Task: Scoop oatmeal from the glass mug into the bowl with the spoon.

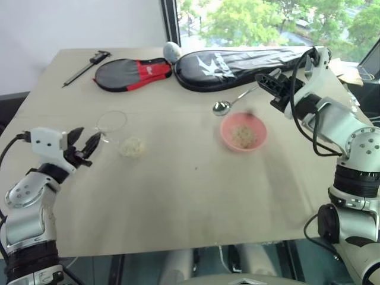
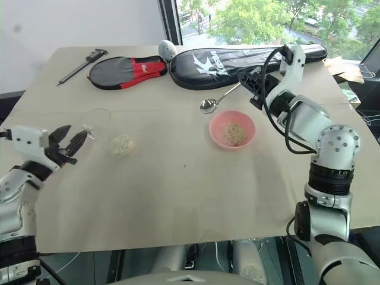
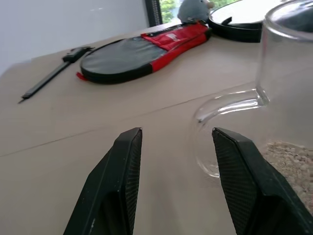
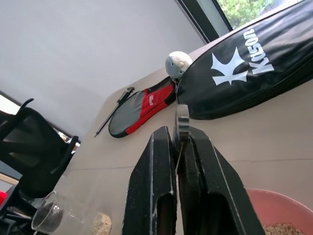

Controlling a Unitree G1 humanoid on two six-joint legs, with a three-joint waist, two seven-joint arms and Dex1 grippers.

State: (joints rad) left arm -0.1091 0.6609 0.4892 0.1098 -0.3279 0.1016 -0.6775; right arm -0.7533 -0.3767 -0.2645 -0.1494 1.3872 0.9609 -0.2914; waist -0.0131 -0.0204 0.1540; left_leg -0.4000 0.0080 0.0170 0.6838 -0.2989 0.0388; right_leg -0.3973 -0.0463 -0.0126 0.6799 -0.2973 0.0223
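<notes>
The glass mug (image 1: 117, 132) stands left of centre on the table with a heap of oatmeal (image 1: 132, 146) in its bottom. My left gripper (image 1: 84, 145) is open and level just left of it, and the mug's handle (image 3: 217, 115) sits right beyond one fingertip (image 3: 226, 139). The pink bowl (image 1: 243, 132) at centre right holds some oatmeal (image 2: 234, 133). My right gripper (image 1: 268, 80) is shut on the handle of the spoon (image 1: 222, 107). The spoon's small oval end hangs above the table just behind and left of the bowl.
A long black racket cover (image 1: 237, 62) and a red-and-black paddle cover (image 1: 133, 72) lie along the far side, with a grey ball-like thing (image 1: 172, 51) between them. A dark caliper tool (image 1: 86, 66) lies at the far left. The table's near edge (image 1: 178, 246) is close.
</notes>
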